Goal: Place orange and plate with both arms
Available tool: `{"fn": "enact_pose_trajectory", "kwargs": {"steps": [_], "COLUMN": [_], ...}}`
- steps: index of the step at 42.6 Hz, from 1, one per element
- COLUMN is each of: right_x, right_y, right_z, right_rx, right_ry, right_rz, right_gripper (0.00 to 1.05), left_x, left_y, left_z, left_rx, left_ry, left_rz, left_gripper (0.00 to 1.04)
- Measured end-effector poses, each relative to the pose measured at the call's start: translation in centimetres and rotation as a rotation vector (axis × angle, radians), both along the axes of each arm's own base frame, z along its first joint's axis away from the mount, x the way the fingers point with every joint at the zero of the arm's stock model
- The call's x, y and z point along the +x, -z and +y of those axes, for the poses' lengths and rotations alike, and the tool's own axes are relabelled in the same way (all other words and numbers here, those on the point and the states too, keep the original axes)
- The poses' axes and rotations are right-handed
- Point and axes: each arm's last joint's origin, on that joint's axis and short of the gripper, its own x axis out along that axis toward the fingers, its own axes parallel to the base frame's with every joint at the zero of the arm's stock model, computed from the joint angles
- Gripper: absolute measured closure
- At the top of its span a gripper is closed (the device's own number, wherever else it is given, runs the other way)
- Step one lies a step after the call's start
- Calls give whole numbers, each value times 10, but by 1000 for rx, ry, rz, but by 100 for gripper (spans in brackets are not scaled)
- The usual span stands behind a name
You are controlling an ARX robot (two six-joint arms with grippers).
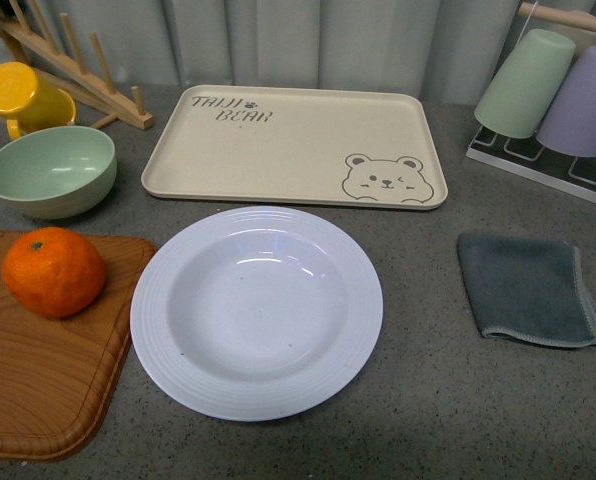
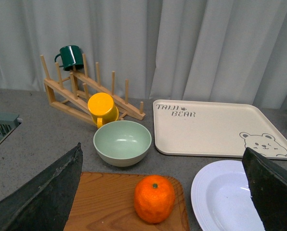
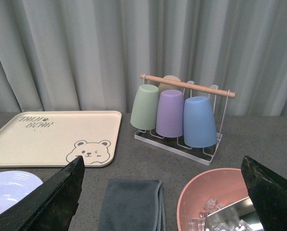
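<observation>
Far left, the orange [image 1: 54, 271] sits on a wooden board [image 1: 48, 390] on the left of the worktop [image 1: 448, 400], stem spot up, with a pale green bowl [image 1: 48, 170] and a yellow cup [image 1: 18, 95] behind it. The left tool [image 2: 162, 149] hangs above and short of it, fingers [image 2: 42, 192] spread wide and holding nothing. From the left wrist camera the fruit lies dead ahead in the gap between them, so the left arm is clearly the nearer one, and I'd judge a straight reach forward and down is all it needs. Moving to the centre: the plate [image 1: 153, 330] lies flat and empty on the worktop, its rim just beside the board, the bear tray [image 1: 288, 145] behind it. It's round, so no axis to line up, just a rim to catch. On to the right: a grey cloth [image 1: 528, 290], a rack of cups [image 1: 558, 90]. The right tool [image 3: 163, 159] is also spread wide, empty, facing the rack with a pink bowl [image 3: 196, 190] beneath. The plate shows only at the edge of its view, off toward the robot's left, so that arm must swing inward. Neither arm appears in the front view.
</observation>
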Motion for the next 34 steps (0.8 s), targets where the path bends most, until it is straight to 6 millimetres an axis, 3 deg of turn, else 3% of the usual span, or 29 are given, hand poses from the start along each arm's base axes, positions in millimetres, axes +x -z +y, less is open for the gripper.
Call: {"fn": "enact_pose_trajectory", "kwargs": {"steps": [34], "right_x": [0], "right_y": [0], "right_z": [0], "right_rx": [0], "right_ry": [0], "right_rz": [0], "right_gripper": [9], "left_x": [0], "left_y": [0], "left_z": [0], "left_rx": [0], "left_ry": [0], "left_rz": [0], "left_gripper": [7]}}
